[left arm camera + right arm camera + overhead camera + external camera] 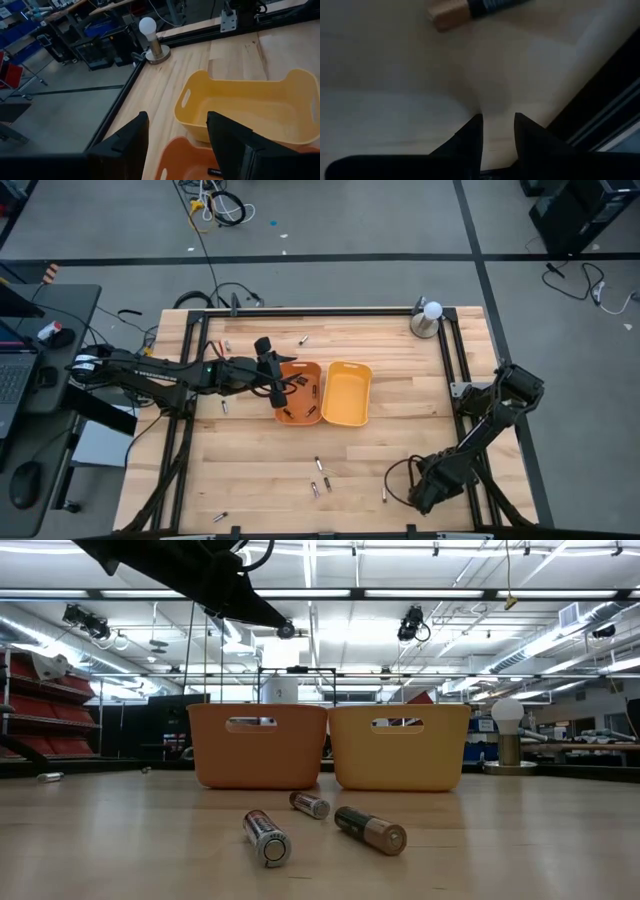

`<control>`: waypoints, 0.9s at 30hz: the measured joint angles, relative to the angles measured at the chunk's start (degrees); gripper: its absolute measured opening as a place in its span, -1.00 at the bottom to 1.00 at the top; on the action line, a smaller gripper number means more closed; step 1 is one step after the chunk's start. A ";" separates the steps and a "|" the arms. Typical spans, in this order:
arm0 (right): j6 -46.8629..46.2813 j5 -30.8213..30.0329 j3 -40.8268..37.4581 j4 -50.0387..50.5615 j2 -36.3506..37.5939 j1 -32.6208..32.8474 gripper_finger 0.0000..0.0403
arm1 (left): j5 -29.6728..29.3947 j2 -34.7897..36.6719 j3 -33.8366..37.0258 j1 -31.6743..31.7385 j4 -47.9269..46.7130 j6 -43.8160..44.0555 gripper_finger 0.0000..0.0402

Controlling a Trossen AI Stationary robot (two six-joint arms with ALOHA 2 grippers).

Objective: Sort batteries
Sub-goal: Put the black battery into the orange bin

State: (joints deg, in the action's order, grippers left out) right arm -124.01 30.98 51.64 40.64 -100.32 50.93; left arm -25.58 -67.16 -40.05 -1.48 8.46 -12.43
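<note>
Two plastic trays stand side by side mid-table, an orange tray (300, 392) and a yellow tray (347, 393). The orange tray holds a few dark batteries (298, 383); the yellow tray (260, 107) looks bare inside. More batteries lie loose on the wood: three near the front edge (267, 837), (310, 804), (370, 829), others scattered (303, 338), (224, 407). My left gripper (177, 122) hangs open above the orange tray's left end (272, 385), holding nothing. My right gripper (498, 120) points down close over the table near the front right (415, 498), fingers slightly apart, beside a battery (470, 10).
A metal cup with a white bulb (428, 318) stands at the far right corner. Black frame rails (455, 360) run along the table's sides. Loose batteries lie at the front (384, 493), (219, 517). A desk with gear (40, 350) stands left of the table.
</note>
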 joint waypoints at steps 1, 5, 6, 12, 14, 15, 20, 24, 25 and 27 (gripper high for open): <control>1.09 -0.59 0.00 0.56 0.06 -0.36 -0.51 | 0.00 0.00 0.00 0.00 0.16 -0.18 -0.02; 6.89 -3.64 0.07 3.29 0.20 -2.83 -0.51 | 0.00 0.00 0.00 0.00 0.85 -0.66 -0.02; 9.15 -4.27 0.11 4.36 0.24 -3.78 -0.51 | 0.00 0.00 0.00 0.00 0.89 -0.69 -0.02; 34.58 -6.14 0.04 12.50 0.25 -11.78 -0.48 | 0.00 0.00 0.00 0.04 1.11 -1.64 -0.02; 42.40 -7.61 0.14 16.90 0.25 -15.51 -0.47 | 0.00 0.00 0.00 0.04 1.25 -2.04 -0.02; 46.38 -8.40 0.45 19.47 0.23 -17.30 -0.46 | 0.00 0.00 0.00 0.04 1.24 -2.09 -0.02; 63.89 -15.36 4.40 30.56 0.23 -25.41 -0.44 | -0.44 0.00 0.00 0.04 1.24 -2.31 -0.02; 76.64 -21.40 7.67 26.49 0.23 -28.36 -0.43 | -0.60 0.00 0.00 0.04 1.01 -2.33 -0.02; 79.43 -23.13 8.02 24.40 0.23 -28.55 -0.43 | -0.68 0.00 0.00 0.04 0.75 -2.33 -0.02; 84.06 -25.19 8.04 20.69 0.15 -28.59 -0.42 | -0.72 0.00 0.00 0.04 -0.08 -2.25 -0.02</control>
State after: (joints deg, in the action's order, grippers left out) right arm -39.96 5.78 59.68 61.33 -100.17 22.34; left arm -26.30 -67.16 -40.05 -1.43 8.38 -14.68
